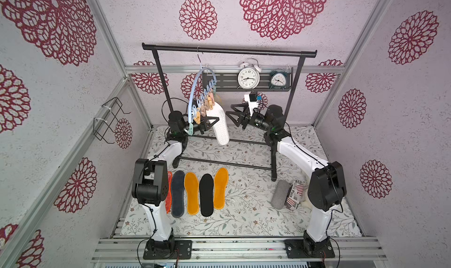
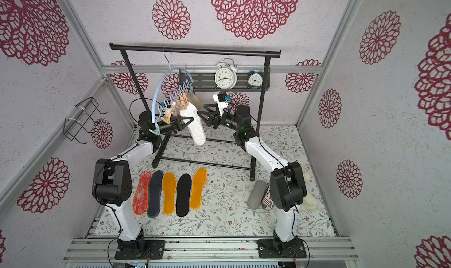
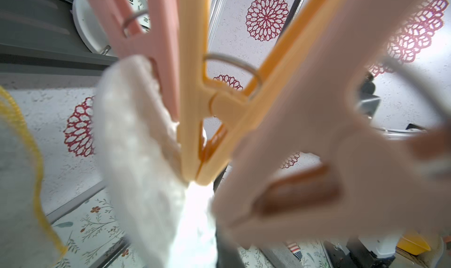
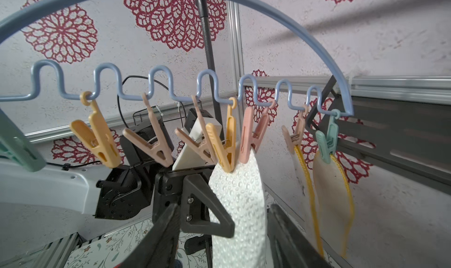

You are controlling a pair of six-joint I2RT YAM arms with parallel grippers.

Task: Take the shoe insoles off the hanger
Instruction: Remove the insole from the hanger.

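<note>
Floral worktop (image 1: 244, 215), red-flower walls, black garment rack (image 1: 229, 50) at the back. The pale blue hanger (image 1: 193, 93) hung by its hook from the rack bar. It sat turned at an angle in both top views, probably because your left arm was pulling on it.

The white insole (image 4: 239, 196) hung from the wavy bar, pinched at its top by an orange clothespin (image 4: 225, 152) and a pink clothespin (image 4: 251, 137). Two clips on one pad, so it wouldn't just slide out.

Your left tool (image 1: 212, 123) was closed on that white insole just below the clips, likely to steady it or tug it down. Your right tool (image 1: 229, 109) was open and empty, pointed at the same pad from the other side. It was near but not touching, as far as I could tell. My guess: it was there to squeeze a clip open.

Two yellow-edged insoles (image 4: 334, 188) hung further along, one under a mint clothespin (image 4: 325, 142). The other clips hung empty.

Five insoles (image 2: 169, 193) lay in a neat row on the worktop by your left arm, well clear of the rack. So roughly five done, three to go.
</note>
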